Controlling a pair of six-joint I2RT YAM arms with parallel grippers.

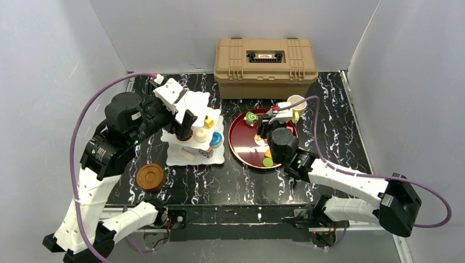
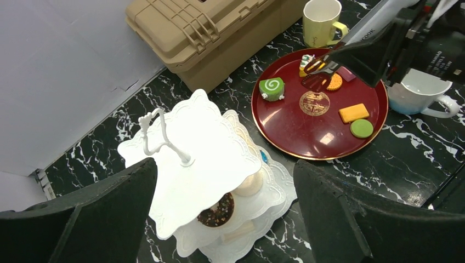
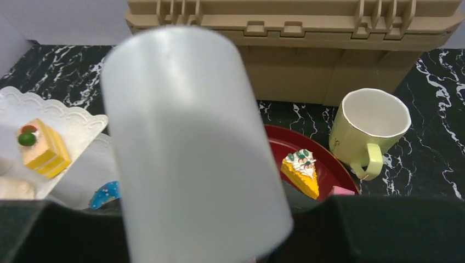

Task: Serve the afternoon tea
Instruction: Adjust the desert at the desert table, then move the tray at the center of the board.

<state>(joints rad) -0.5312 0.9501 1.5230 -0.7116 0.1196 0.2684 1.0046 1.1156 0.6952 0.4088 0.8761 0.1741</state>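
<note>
Left gripper (image 2: 230, 213) hangs spread wide over the stand (image 2: 203, 142) near the left edge of the table (image 1: 340, 104) — right gripper (image 2: 324, 67), grip untellable, hovers over the red tray (image 2: 307, 131), crowded by case (image 2: 208, 38), cream-yellow mug (image 2: 321, 22) and white mug (image 2: 419, 93).

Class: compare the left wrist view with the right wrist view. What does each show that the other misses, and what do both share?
Only the left wrist view shows the green roll and the orange cake. Only the right wrist view shows the cherry-topped yellow cake, sitting on the white stand. Both show that stand, the cream-yellow mug, the tan case and the red tray.
</note>
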